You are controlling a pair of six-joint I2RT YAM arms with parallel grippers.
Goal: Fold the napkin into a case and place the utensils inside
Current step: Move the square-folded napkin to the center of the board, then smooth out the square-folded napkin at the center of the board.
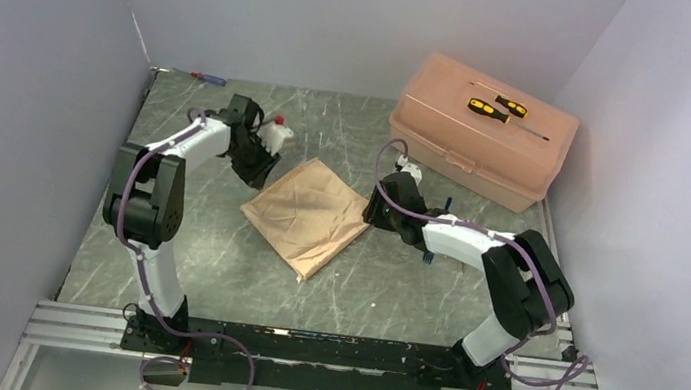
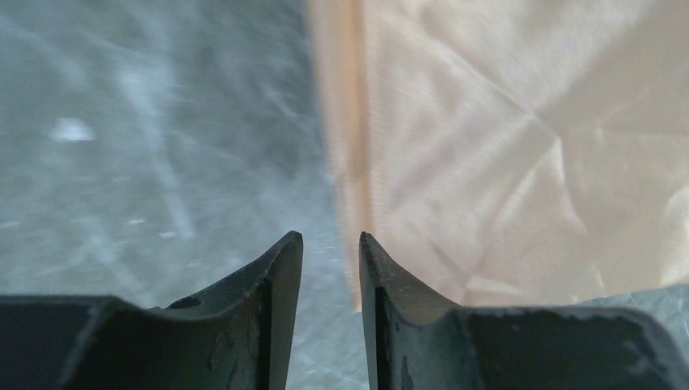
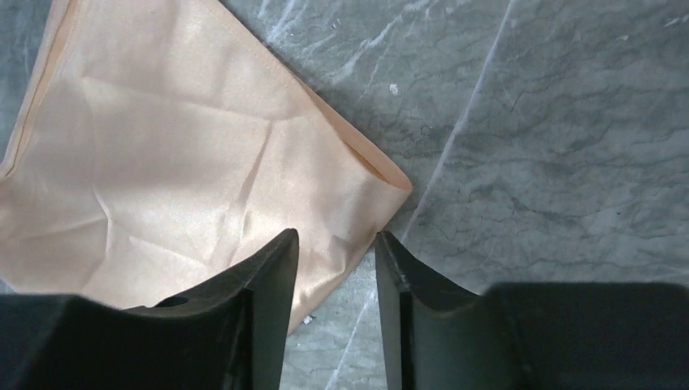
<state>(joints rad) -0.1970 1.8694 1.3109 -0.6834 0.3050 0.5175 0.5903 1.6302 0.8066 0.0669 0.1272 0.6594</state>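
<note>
Napkin (image 1: 306,215) lies doubled on the worktop (image 1: 211,268). We find left pincer (image 2: 331,237) and right pincer (image 3: 336,236) partly open, empty. Pinching one layer only could drag the fold apart.

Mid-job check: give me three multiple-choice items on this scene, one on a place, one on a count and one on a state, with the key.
1. Where does the napkin lie?
A) draped over an arm
B) on the table, between the left gripper and the right gripper
C) at the arms' bases

2. How many screwdrivers lie on the pink box?
A) none
B) two
C) four

3. How does the right gripper stand?
A) open, holding nothing
B) shut on the napkin
C) shut on a screwdriver

Key:
1 B, the cloth lies mid-table between them.
2 B, a yellow-and-black pair lies on the lid.
3 A, table and cloth show through the gap.
</note>
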